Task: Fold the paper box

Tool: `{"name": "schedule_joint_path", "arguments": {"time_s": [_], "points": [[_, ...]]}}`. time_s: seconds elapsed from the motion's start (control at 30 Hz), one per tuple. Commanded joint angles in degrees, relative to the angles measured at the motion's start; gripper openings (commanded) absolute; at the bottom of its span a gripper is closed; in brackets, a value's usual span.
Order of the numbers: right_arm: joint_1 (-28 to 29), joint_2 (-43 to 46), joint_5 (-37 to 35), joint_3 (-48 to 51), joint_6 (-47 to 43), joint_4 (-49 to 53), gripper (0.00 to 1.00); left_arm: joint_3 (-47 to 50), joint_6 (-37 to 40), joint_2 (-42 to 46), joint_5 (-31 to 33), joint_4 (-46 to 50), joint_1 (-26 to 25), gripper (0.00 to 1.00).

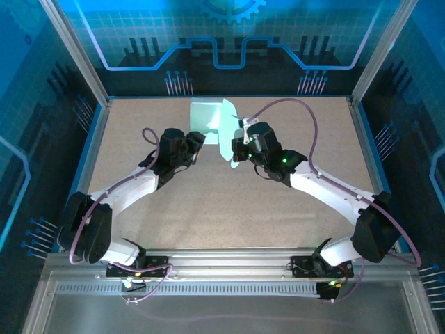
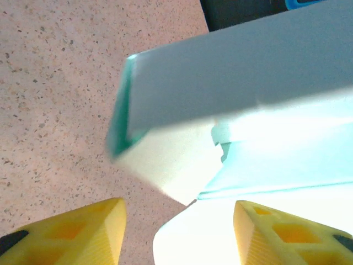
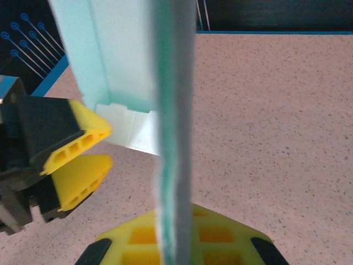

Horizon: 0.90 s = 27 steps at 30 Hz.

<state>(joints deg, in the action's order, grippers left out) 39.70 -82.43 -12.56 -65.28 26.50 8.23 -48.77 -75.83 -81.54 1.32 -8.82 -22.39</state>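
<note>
On the table (image 1: pixel 208 209), near the middle of the far edge: the box (image 1: pixel 212 118), half opened, one panel flat, another raised on edge. Judged as mid-fold, walls not yet closed. Right gripper (image 1: pixel 235 149) clenched on the raised panel, thin card between the fingers (image 3: pixel 176 234). Left gripper (image 2: pixel 177 205) released, jaws apart, a flap lying beyond them. Next, probably: raise a side wall with the left, holding firm with the right, without crushing the card.
</note>
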Motion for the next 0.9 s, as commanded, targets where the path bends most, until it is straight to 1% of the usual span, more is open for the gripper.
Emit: {"name": "schedule_joint_path", "arguments": {"time_s": [0.0,0.17,0.27,0.33,0.43,0.53,0.77,0.87], "points": [[-0.92,-0.36,1.47,-2.2,-1.34,1.51,0.0,1.7,1.89,2.03,0.84,1.04,0.1,0.62],[-1.63,-0.8,2.06,-3.1,-0.83,2.93,0.0,1.31,4.49,2.62,0.81,1.97,0.08,0.76],[-2.07,-0.8,2.5,-3.01,0.38,2.8,0.0,1.47,3.62,1.94,-0.17,0.52,0.09,0.78],[-2.74,-0.97,3.13,-3.27,2.14,3.36,0.0,1.72,2.35,1.32,-1.09,-1.0,-0.06,0.74],[-3.7,-1.15,4.75,-3.19,5.01,3.46,0.0,2.61,0.83,0.72,-1.28,-3.75,-0.27,0.61],[-4.28,-1.07,6.93,-3.1,7.17,2.94,0.0,2.89,-0.52,-0.51,-2.01,-6.12,-0.28,0.54],[-4.4,-0.45,10.11,-3.19,9.28,2.06,0.0,2.37,-2.3,-3.88,-3.12,-10.0,-0.33,0.51],[-4.38,-0.02,10.95,-3.19,9.8,1.79,0.0,1.93,-2.56,-4.91,-3.0,-10.79,-0.35,0.48]]}}
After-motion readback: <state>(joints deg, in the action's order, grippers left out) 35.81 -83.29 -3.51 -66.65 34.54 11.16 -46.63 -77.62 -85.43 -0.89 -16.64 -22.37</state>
